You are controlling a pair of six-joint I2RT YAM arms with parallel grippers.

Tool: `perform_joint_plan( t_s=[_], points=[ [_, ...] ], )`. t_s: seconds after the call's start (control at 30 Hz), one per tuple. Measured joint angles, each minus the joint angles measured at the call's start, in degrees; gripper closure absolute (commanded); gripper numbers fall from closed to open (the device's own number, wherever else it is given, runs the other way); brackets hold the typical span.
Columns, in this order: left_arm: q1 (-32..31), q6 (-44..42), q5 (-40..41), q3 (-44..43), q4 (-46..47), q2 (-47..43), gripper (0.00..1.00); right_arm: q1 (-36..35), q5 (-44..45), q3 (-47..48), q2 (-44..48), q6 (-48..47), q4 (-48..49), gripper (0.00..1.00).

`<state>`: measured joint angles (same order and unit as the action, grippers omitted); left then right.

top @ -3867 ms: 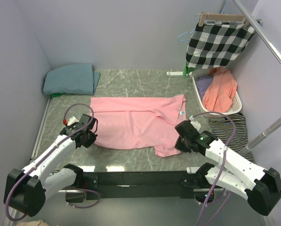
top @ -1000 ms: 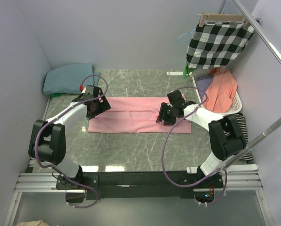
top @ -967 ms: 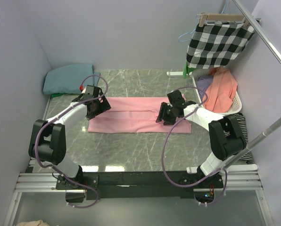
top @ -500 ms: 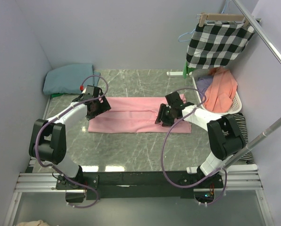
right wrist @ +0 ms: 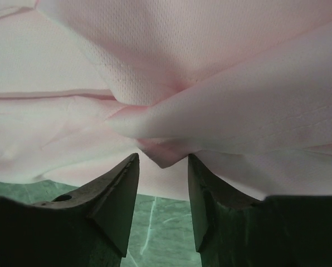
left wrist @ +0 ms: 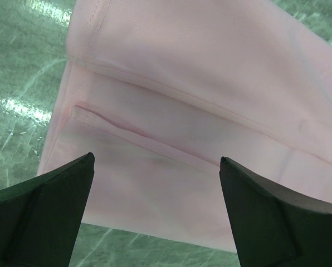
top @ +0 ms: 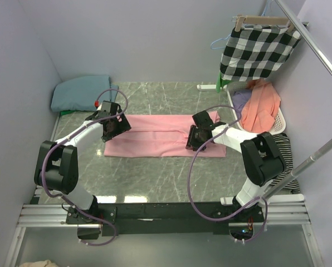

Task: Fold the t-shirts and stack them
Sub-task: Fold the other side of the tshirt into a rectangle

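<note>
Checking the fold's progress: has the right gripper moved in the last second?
Yes. The right gripper has shifted slightly left along the pink t-shirt, away from the white basket.
</note>
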<state>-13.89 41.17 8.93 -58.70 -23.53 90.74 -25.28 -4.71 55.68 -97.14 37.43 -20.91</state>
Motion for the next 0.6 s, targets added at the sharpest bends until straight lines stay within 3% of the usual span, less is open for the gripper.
perform_joint_plan(
  t_s=[0.17,0.33,0.6],
  points=[
    [0.0,0.0,0.1,0.0,-0.3,0.0,0.01,0.0,1.6,0.6,-0.5,-0.2,0.1,0.70],
    [0.0,0.0,0.1,0.0,-0.4,0.4,0.01,0.0,2.3,0.6,-0.5,-0.5,0.3,1.00],
    [0.0,0.0,0.1,0.0,-0.9,1.2,0.01,0.0,3.5,1.0,-0.5,-1.5,-0.1,1.00]
  ],
)
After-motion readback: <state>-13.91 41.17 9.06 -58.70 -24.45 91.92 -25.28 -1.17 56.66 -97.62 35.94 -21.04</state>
